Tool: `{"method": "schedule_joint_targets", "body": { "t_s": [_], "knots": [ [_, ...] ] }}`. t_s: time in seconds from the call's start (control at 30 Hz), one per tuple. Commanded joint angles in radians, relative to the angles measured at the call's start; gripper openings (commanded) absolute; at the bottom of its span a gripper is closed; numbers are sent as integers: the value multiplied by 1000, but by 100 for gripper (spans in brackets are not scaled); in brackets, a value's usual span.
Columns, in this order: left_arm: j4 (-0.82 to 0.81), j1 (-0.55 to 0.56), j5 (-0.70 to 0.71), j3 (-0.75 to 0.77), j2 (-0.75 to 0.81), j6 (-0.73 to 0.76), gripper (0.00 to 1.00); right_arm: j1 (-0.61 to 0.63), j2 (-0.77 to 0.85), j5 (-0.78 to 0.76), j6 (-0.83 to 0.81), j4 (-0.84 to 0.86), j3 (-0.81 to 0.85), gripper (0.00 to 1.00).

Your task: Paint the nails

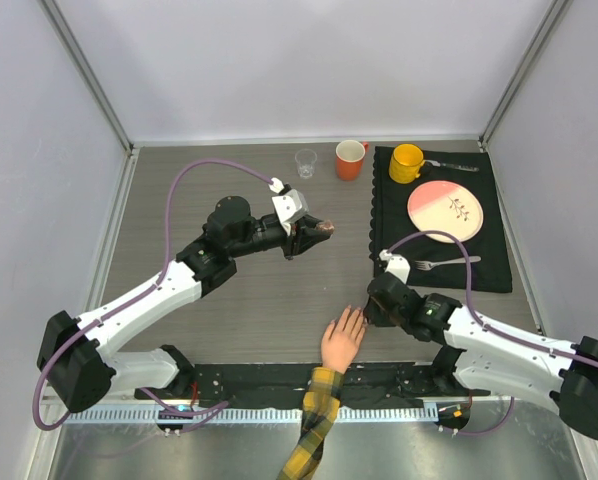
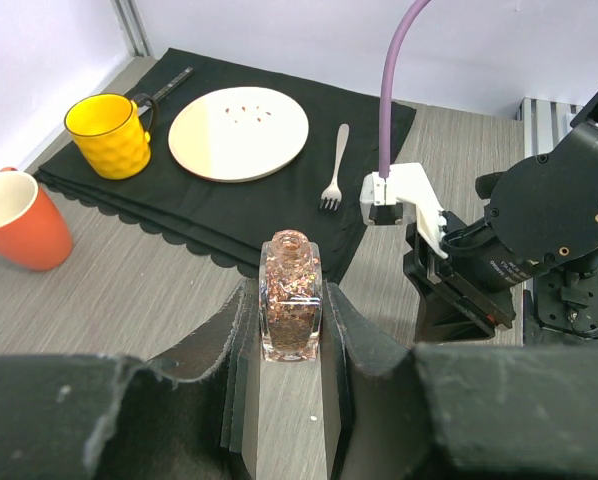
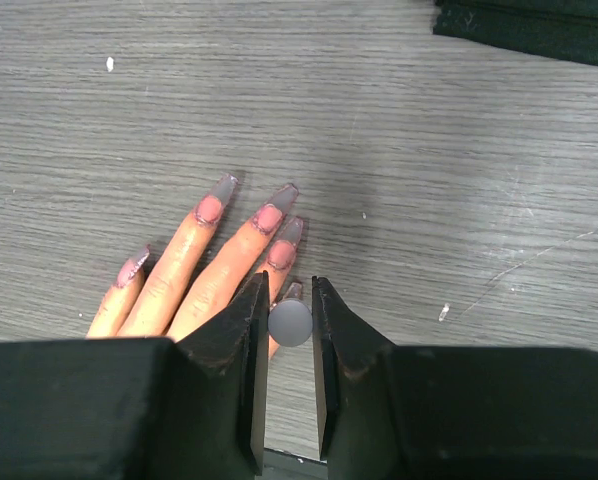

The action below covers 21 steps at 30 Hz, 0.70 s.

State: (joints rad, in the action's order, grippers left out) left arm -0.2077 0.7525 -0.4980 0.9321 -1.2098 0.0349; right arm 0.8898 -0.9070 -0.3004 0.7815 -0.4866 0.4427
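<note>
The peach fake hand (image 1: 342,340) with a plaid sleeve (image 1: 319,420) lies palm down at the table's near edge. Its long nails (image 3: 276,208) show pink polish near the base and are greyish at the tips. My right gripper (image 3: 290,280) hovers over the little finger, shut on a round grey brush cap (image 3: 290,323) seen end-on. The cap hides most of that finger's nail, and the brush itself is hidden. My left gripper (image 2: 290,290) is shut on an upright glittery copper polish bottle (image 2: 291,295), held mid-table (image 1: 322,229) with its neck open.
A black placemat (image 1: 494,275) at the right carries a pink plate (image 1: 444,211), a fork (image 1: 444,263), a yellow mug (image 1: 406,163) and a utensil (image 1: 457,166). An orange mug (image 1: 350,159) and a clear cup (image 1: 306,162) stand at the back.
</note>
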Motion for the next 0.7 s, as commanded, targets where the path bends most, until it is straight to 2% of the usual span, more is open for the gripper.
{"method": "schedule_joint_targets", "body": {
  "t_s": [0.0, 0.67],
  "knots": [
    [-36, 4, -8, 16, 24, 11, 0, -2, -12, -22, 1, 62, 22, 1],
    [-29, 4, -4, 19, 27, 19, 0, -3, -58, -89, -16, 77, 44, 1]
  ]
}}
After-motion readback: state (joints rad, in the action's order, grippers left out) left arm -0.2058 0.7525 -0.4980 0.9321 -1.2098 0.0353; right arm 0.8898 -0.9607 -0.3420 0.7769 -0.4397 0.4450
